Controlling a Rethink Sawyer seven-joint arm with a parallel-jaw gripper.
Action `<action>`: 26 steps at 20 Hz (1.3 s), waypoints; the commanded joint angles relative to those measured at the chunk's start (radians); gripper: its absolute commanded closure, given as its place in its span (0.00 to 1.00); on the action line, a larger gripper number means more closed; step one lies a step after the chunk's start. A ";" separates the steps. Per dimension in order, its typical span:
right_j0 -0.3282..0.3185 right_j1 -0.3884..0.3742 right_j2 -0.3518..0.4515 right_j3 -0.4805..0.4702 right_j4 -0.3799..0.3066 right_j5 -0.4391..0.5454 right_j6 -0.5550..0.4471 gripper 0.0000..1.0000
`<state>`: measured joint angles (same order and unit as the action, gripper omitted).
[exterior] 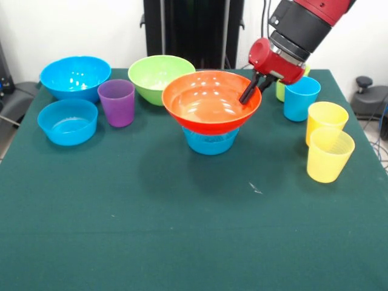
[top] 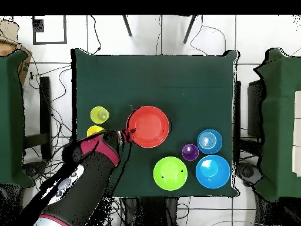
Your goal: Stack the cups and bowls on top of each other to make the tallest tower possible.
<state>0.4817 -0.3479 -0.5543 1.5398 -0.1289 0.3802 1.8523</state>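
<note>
Nearest the front camera, two yellow cups point(exterior: 328, 155) are standing upright at the right of the green table point(exterior: 182, 230), one just behind the other. Further back, the orange bowl point(exterior: 211, 100) is held in the air just above a small blue bowl point(exterior: 210, 142) near the table's middle. The gripper point(exterior: 253, 89) is reaching down over the orange bowl's right rim, its dark fingers point(exterior: 248, 94) pinching that rim between them. At the left, another small blue bowl point(exterior: 67, 121) and the purple cup point(exterior: 116, 102) are resting apart from these two bowls. Behind the gripper a blue cup point(exterior: 301, 98) is standing, with a lime green cup point(exterior: 280, 91) partly hidden. Farthest back are sitting the lime green bowl point(exterior: 159, 77) and the large blue bowl point(exterior: 75, 77).
</note>
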 commanded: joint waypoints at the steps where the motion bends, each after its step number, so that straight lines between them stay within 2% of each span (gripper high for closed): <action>1: 0.013 0.020 0.053 -0.046 0.048 0.004 0.200 1.00; 21: 0.009 0.063 0.043 -0.054 0.066 0.014 0.189 1.00; 26: 0.016 0.094 0.035 -0.077 0.079 0.030 0.204 1.00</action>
<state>0.5001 -0.2971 -0.5718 1.5373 -0.1010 0.3800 1.8523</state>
